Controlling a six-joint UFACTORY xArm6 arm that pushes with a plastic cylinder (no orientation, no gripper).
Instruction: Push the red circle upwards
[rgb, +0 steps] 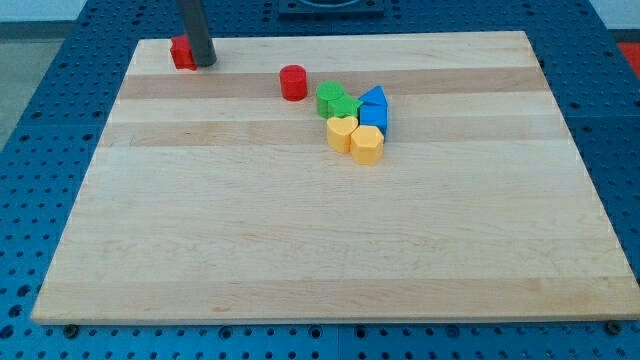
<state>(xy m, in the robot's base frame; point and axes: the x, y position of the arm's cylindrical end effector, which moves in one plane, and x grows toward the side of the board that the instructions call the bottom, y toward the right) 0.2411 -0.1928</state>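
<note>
The red circle (292, 82) stood upright on the bench (320, 230), in the upper part of the board and a little to the view's left of centre. It stood alone, with bare wood all around it, though a cluster of blocks lay near it toward the view's lower right.

Closest in that cluster were two green blocks (336, 101), their shapes hard to make out, pressed against each other. Just to the view's right of them sat a blue triangle (374, 97) with a blue cube-like block (373, 116) touching it below. Under the green pair lay a yellow heart (341, 132), and beside it, toward the view's right, a yellow block (367, 145) of rounded, many-sided form. All six were packed tightly together.

Well apart from the red circle, at the view's top left corner of the bench, was a second red block (182, 52), its shape unclear because the rod partly hid it. The rod's tip (204, 63) rested there, touching or just beside that red block on its right side, far to the view's left of the red circle.

The arm carried no grasping tool, only the straight dark rod, so it clasped nothing.
</note>
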